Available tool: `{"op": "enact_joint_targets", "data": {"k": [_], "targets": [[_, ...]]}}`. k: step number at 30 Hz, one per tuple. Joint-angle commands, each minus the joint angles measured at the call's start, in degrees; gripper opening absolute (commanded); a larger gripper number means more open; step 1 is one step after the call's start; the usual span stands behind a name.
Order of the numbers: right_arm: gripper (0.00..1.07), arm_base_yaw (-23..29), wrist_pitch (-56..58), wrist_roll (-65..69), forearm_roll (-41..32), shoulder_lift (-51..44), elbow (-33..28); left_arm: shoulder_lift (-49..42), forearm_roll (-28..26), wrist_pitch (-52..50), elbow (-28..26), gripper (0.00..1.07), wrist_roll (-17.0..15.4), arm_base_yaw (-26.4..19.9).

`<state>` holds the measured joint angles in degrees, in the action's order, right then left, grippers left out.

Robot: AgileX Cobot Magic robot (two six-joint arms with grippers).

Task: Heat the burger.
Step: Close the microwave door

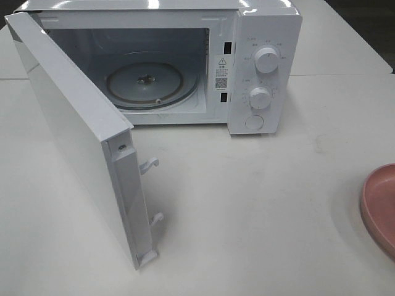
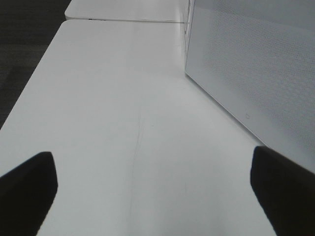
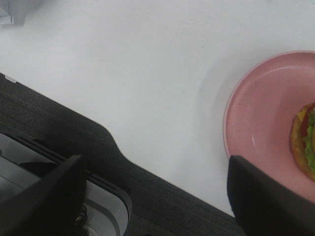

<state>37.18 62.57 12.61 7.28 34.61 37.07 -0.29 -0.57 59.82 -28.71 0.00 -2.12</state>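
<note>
White microwave [image 1: 185, 61], white door frame and dials [image 1: 266, 59], grey inner walls. Its glass turntable [image 1: 145, 83] reads grey-clear with a pale rim. The door's outer face in the left wrist view is a fine grey dotted mesh pattern. White table [image 1: 259, 203], plain, with a faint thin line along it. Pink plate [image 3: 261, 118] at the right edge. On it, the burger [image 3: 304, 140]: golden-brown, with green, red and yellow, though only a sliver shows. Black fingers [image 2: 27, 189] on both grippers. Dark grey floor beyond the table's near edge.
</note>
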Motion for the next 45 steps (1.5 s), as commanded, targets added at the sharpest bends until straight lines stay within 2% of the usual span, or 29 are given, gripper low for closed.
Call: {"op": "enact_joint_targets", "data": {"k": [1,9,11,13,14,15,16,21,22,27,34,40,45], "targets": [[0.76,-0.2,3.7,-0.8,0.0,-4.6,0.1,-1.3,-0.2,-0.6,0.1,1.0,0.0,-0.2],[0.76,-0.3,5.1,-0.8,0.2,-11.2,0.1,-1.3,-0.2,-0.6,0.1,1.0,0.0,-0.2],[0.76,-4.2,5.2,-1.7,0.2,-14.4,0.1,-1.3,-0.2,-0.6,0.1,1.0,0.0,-0.2],[0.76,-5.4,5.1,-2.5,0.2,-15.1,0.1,-1.3,-0.2,-0.6,0.1,1.0,0.0,-0.2],[0.76,-8.4,5.1,-4.5,0.2,-16.7,0.0,-1.3,-0.2,-0.6,0.1,1.0,0.0,-0.2],[0.76,-8.4,5.1,-4.5,0.2,-16.7,0.0,-1.3,-0.2,-0.6,0.1,1.0,0.0,-0.2],[0.76,-11.1,4.9,-6.1,0.2,-18.4,0.0,-1.3,-0.2,-0.6,0.1,1.0,0.0,-0.2],[0.76,-15.4,4.4,-6.7,0.2,-21.7,-0.1,-1.3,-0.2,-0.6,0.1,1.0,0.0,-0.2],[0.76,-17.6,3.7,-6.8,0.1,-23.3,-0.6,-1.3,-0.2,-0.6,0.1,1.0,0.0,-0.2],[0.76,-22.0,2.8,-6.8,0.0,-27.4,-4.4,-1.3,-0.2,-0.6,0.1,1.0,0.0,-0.2],[0.76,-26.0,-0.1,-6.7,-0.9,-31.9,-5.7,-1.3,-0.2,-0.6,0.1,1.0,0.0,-0.2],[0.76,-29.9,-3.2,-7.8,-4.4,-36.5,-7.7,-1.3,-0.1,-0.6,0.1,1.0,0.0,-0.2],[0.76,-30.2,-3.2,-7.7,-4.4,-36.4,-7.7,-1.3,-0.1,-0.6,0.1,1.0,0.0,-0.2]]}}
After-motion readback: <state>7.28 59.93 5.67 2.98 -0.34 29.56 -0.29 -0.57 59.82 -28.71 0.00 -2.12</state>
